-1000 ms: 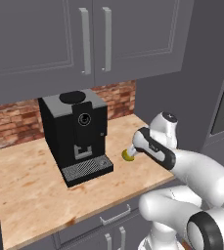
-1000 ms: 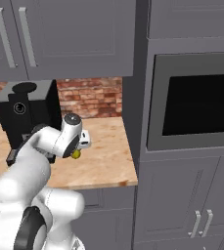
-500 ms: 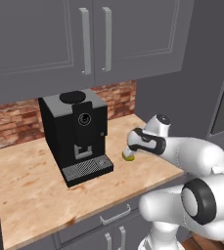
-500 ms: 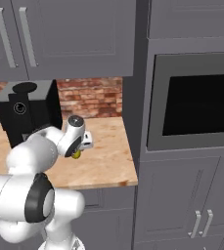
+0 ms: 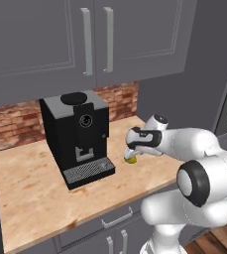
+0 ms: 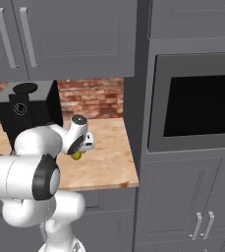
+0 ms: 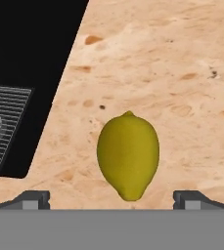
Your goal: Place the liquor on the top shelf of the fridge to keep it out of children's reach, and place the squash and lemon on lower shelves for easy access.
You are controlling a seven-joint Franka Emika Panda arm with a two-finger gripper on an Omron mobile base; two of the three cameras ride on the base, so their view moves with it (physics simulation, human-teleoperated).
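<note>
My pincer (image 7: 111, 199) is wide open and holds nothing. It hangs just above the lemon (image 7: 128, 156), with one tip on each side of it. The yellow lemon lies on the wooden counter (image 7: 182, 58), near the black coffee machine (image 5: 78, 136), just off the corner of its drip tray (image 7: 3, 128). A brick wall (image 6: 92, 101) runs behind the coffee machine.

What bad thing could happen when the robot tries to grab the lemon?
The lemon is round and lies loose on the wooden counter, so it might roll away if one finger of the open gripper bumps it first. The coffee machine stands close beside it, so the hand could knock its tray.
</note>
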